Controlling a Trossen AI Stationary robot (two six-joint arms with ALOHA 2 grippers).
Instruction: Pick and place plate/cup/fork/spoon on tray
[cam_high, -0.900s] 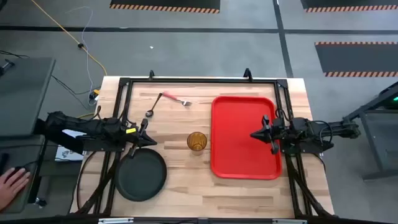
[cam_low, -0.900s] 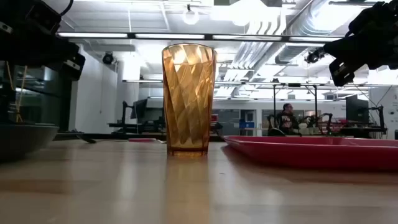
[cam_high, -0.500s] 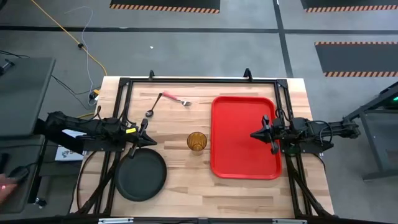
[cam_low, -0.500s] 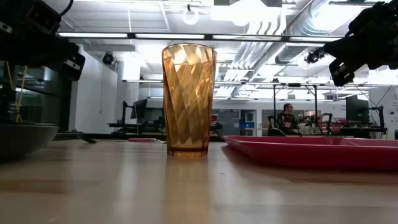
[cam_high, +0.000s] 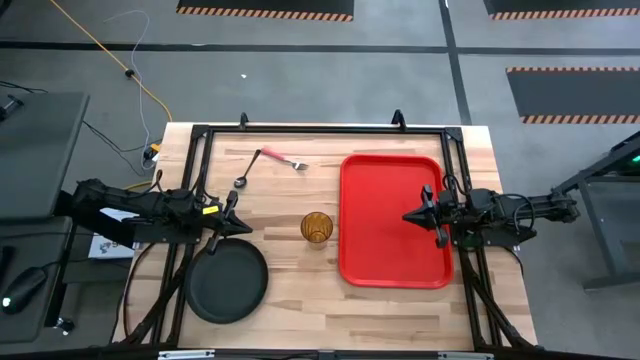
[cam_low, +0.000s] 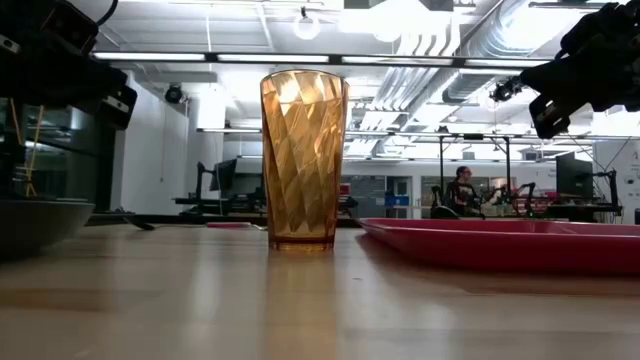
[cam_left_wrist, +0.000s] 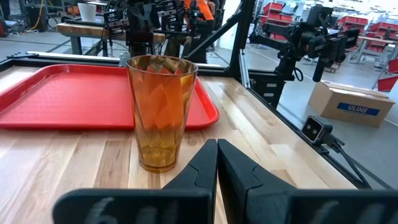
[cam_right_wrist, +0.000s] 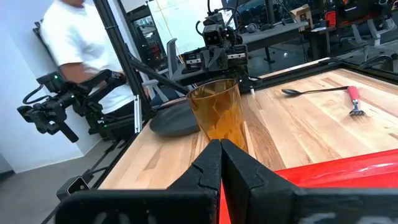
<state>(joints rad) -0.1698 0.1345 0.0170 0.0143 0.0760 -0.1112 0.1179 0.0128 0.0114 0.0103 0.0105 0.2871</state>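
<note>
Amber cup (cam_high: 317, 227) stands mid-table beside the red tray (cam_high: 390, 262). Left gripper (cam_high: 238, 223), fingers closed and empty, hovers above the plate (cam_high: 228, 283); right gripper (cam_high: 418, 215), likewise closed, over the tray.

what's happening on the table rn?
Nothing is being handled. The left gripper sits shut by the plate, the right gripper shut over the empty red tray. The cup stands on the table between them; the fork and spoon lie at the far side.
</note>
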